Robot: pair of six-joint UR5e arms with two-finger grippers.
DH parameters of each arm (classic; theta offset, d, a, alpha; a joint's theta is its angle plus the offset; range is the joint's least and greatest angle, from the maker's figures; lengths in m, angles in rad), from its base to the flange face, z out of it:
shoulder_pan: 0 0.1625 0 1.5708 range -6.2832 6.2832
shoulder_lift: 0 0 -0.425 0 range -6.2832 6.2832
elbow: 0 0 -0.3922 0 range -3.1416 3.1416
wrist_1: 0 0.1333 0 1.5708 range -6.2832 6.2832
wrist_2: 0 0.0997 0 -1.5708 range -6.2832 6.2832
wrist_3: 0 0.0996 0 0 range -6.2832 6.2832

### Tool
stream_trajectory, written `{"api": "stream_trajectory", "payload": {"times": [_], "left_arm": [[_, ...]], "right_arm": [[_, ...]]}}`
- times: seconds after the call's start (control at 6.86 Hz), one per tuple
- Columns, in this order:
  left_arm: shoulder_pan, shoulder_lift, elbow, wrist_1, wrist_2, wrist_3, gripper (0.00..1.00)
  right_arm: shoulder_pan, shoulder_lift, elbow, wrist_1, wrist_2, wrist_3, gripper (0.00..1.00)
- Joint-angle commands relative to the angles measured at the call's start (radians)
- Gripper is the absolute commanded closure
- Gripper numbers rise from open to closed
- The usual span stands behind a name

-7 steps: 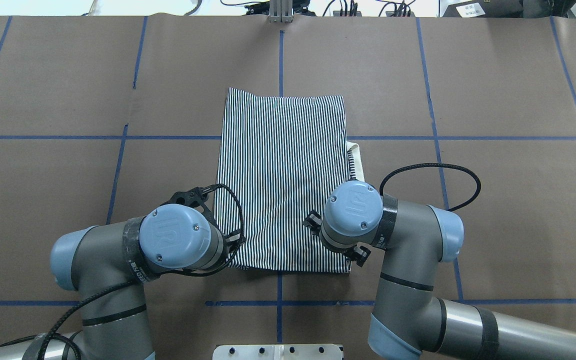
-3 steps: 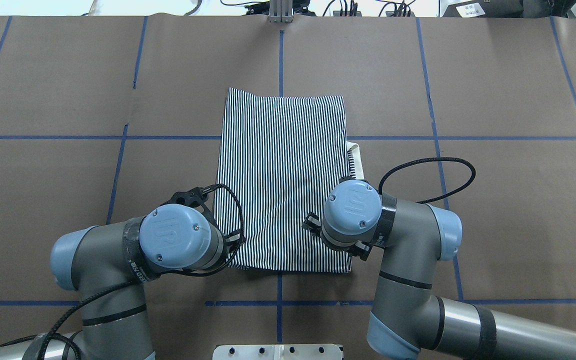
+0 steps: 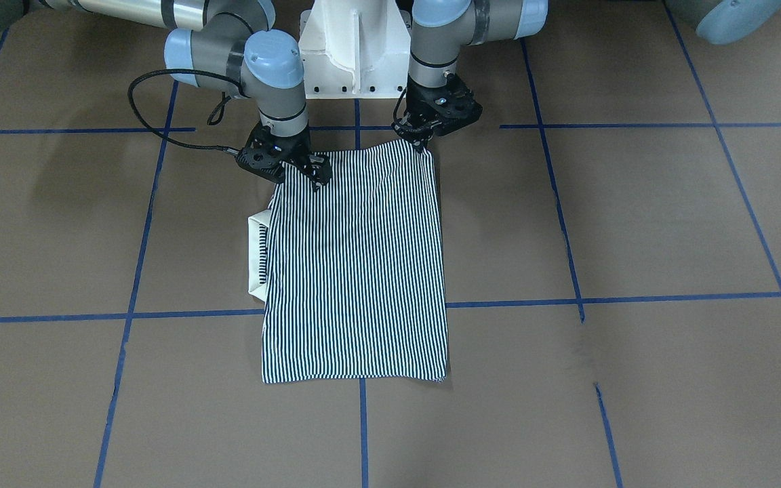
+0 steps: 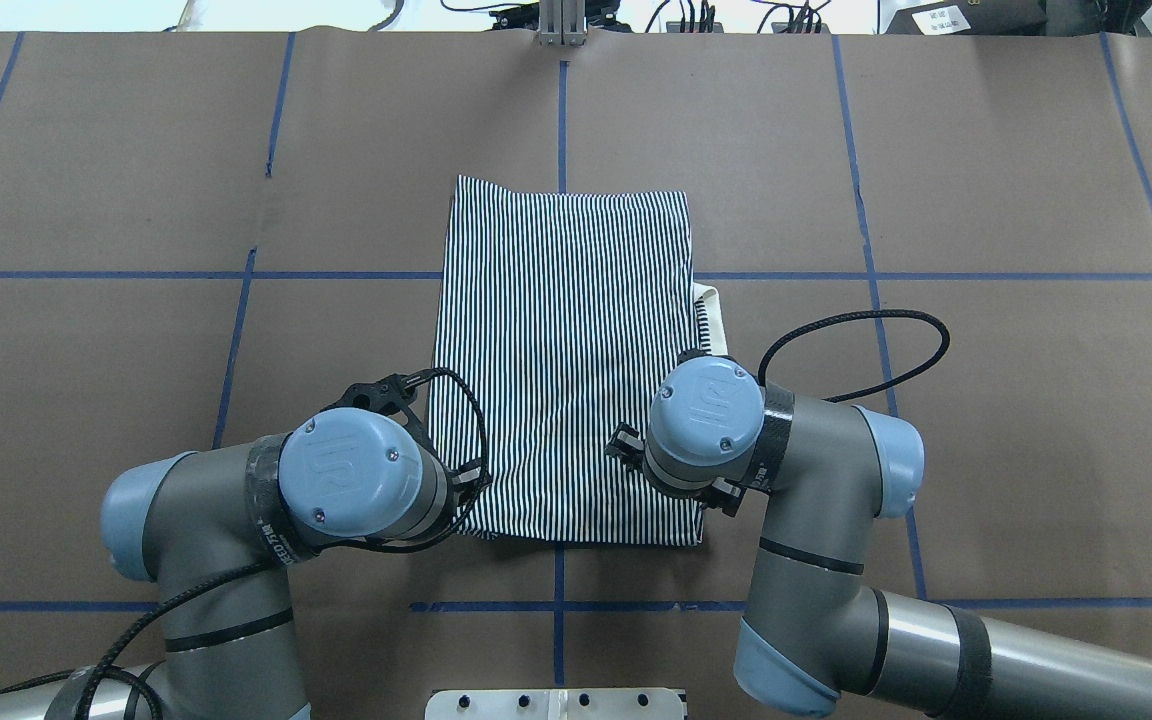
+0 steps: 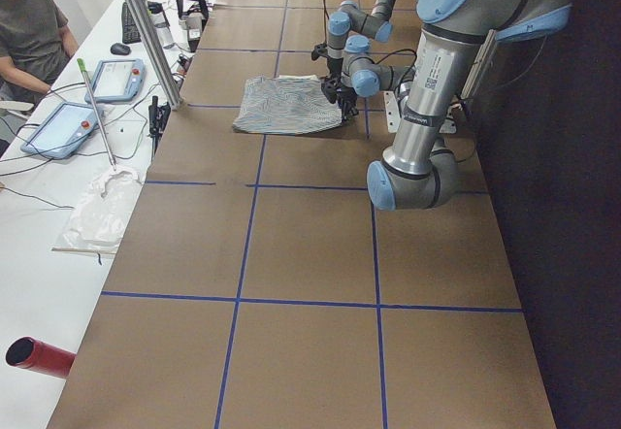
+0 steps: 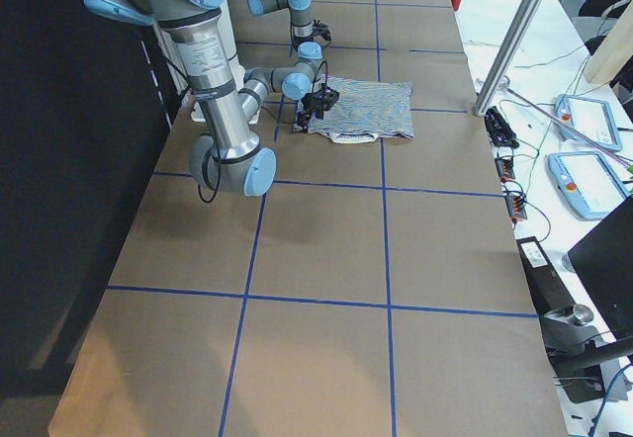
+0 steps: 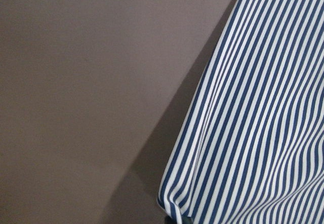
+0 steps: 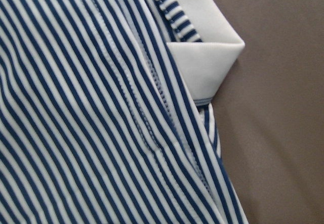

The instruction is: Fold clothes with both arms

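Note:
The striped polo shirt [image 3: 356, 271] lies folded into a tall rectangle on the brown table [image 3: 634, 224]; its cream collar [image 3: 255, 257] pokes out on the robot's right side. Both arms reach down to the shirt's edge nearest the robot. My left gripper [image 3: 426, 144] is shut on that edge's left corner, which is slightly raised. My right gripper [image 3: 302, 177] sits on the right corner with its fingers apart. In the overhead view the wrists hide both grippers over the shirt [image 4: 561, 350]. The right wrist view shows stripes and the collar [image 8: 207, 67] up close.
Blue tape lines [image 4: 561, 120] grid the table. The white pedestal base [image 3: 353, 47] stands behind the arms. On a bench across the table from the robot are tablets [image 5: 58, 128], a seated person [image 5: 29, 21] and a metal post [image 5: 146, 31].
The right arm's wrist and elbow have shifted slightly inward over the shirt's corner and its cable loop has swung forward. The left arm and the shirt have not visibly moved.

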Motion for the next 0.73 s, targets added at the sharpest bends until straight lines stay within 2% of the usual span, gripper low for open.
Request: {"api": "stream_trajectory", "payload": {"times": [0.0,0.15,0.29,0.44,0.58], "left_arm": [[0.0,-0.001,-0.001,0.0,0.0,0.0,1.0],[0.0,-0.001,-0.003,0.0,0.0,0.0,1.0],[-0.002,-0.001,-0.003,0.0,0.0,0.0,1.0],[-0.002,-0.001,-0.004,0.0,0.0,0.0,1.0],[-0.003,-0.001,-0.006,0.0,0.0,0.0,1.0]], "right_arm": [[0.001,0.001,-0.004,-0.001,0.002,-0.001,0.0],[0.001,0.001,-0.005,-0.002,0.002,-0.001,0.02],[0.001,0.003,-0.005,-0.002,0.003,0.001,0.44],[0.004,0.001,-0.005,-0.004,0.008,0.001,0.79],[0.007,0.001,-0.005,-0.004,0.016,-0.001,1.0]]}}
